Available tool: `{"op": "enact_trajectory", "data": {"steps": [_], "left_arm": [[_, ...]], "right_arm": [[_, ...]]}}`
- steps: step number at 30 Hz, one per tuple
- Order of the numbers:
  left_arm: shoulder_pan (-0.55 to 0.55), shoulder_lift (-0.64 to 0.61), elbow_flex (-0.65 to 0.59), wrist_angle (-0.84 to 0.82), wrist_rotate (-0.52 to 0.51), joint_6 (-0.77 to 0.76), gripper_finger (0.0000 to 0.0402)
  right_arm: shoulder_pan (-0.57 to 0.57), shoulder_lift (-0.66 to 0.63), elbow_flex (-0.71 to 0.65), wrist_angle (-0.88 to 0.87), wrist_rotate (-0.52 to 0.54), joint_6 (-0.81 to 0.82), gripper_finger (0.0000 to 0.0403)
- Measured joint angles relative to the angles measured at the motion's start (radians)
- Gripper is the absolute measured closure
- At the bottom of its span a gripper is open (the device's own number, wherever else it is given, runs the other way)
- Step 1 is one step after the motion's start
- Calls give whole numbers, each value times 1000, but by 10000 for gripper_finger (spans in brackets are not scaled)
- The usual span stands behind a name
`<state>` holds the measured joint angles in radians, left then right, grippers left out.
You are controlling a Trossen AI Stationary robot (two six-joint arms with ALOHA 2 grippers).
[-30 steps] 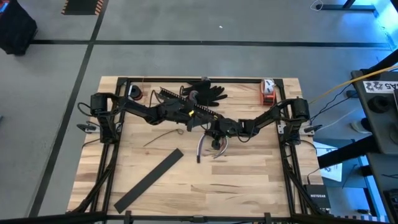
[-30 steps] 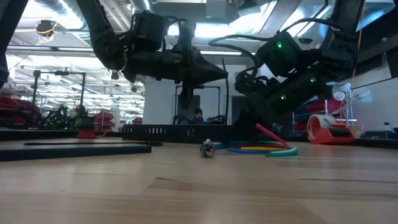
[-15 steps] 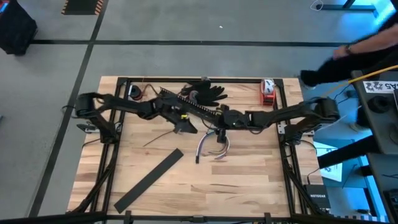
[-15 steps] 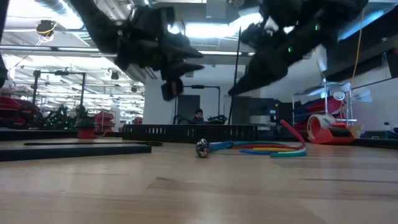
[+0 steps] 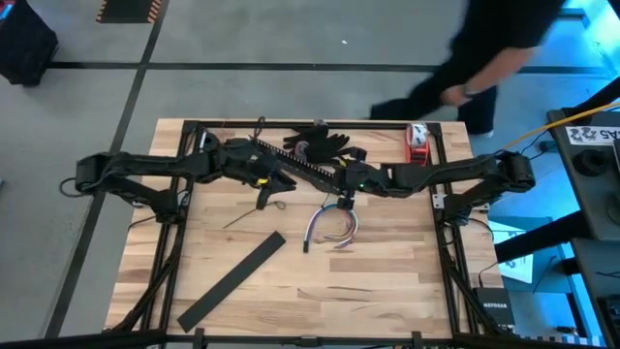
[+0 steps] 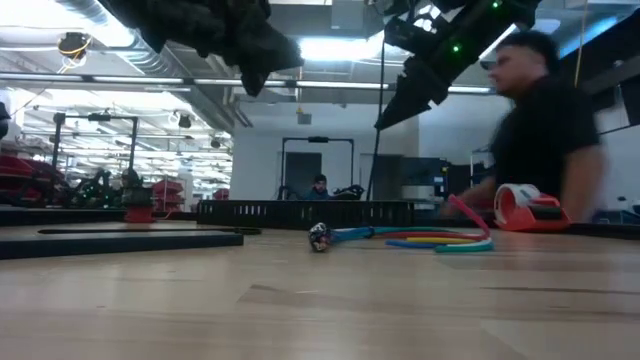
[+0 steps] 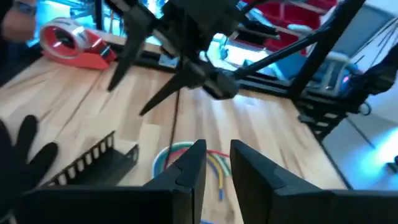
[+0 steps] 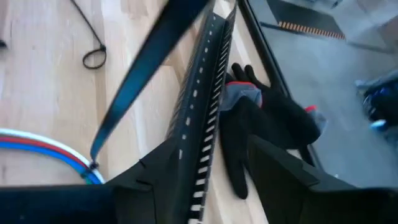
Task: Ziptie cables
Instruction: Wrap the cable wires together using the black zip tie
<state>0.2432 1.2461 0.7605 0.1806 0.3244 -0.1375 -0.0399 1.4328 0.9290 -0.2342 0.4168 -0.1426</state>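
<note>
The cables (image 5: 329,231) lie curved on the table's middle, seen as coloured wires in the low view (image 6: 420,238). The ziptie (image 8: 137,74) rises as a thin dark strip from one end of the bundle (image 8: 93,165) and shows in the left wrist view (image 7: 175,124) too. My right gripper (image 5: 343,197) hangs above that end, open (image 8: 217,146). The strip runs past the outer side of one finger, not between them. My left gripper (image 5: 263,199) hovers further left, its fingers (image 7: 217,146) slightly open with nothing between them.
A black comb-slotted bar (image 5: 300,165) and black gloves (image 5: 320,142) lie at the far side. A flat black strip (image 5: 232,279) lies near left. A thin dark loop (image 8: 93,59) rests under the left gripper. A red tape dispenser (image 5: 417,143) stands far right. A person (image 5: 484,58) passes the far edge.
Both grippers have risen from the cables. The left has drawn back toward the table's left, the right slightly toward the far edge. The cables stay on the table, their end shifted a little. A person has walked in along the far edge.
</note>
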Motion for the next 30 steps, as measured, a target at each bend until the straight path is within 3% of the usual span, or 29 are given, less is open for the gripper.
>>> {"op": "enact_trajectory", "data": {"steps": [4, 12, 18, 24, 30], "left_arm": [[48, 1, -1, -187, -13, 88, 315], [76, 64, -2, -570, -105, 262, 263], [37, 172, -49, -500, -113, 304, 268], [29, 263, -86, -334, -199, 233, 278], [18, 362, -85, -256, -192, 225, 282]], "right_arm": [[1, 2, 6, -12, -3, 166, 221], [1, 1, 6, -60, -130, 525, 221], [1, 5, 6, -87, -156, 545, 221], [1, 5, 6, -155, -156, 519, 221], [1, 5, 6, -239, -160, 444, 221]]}}
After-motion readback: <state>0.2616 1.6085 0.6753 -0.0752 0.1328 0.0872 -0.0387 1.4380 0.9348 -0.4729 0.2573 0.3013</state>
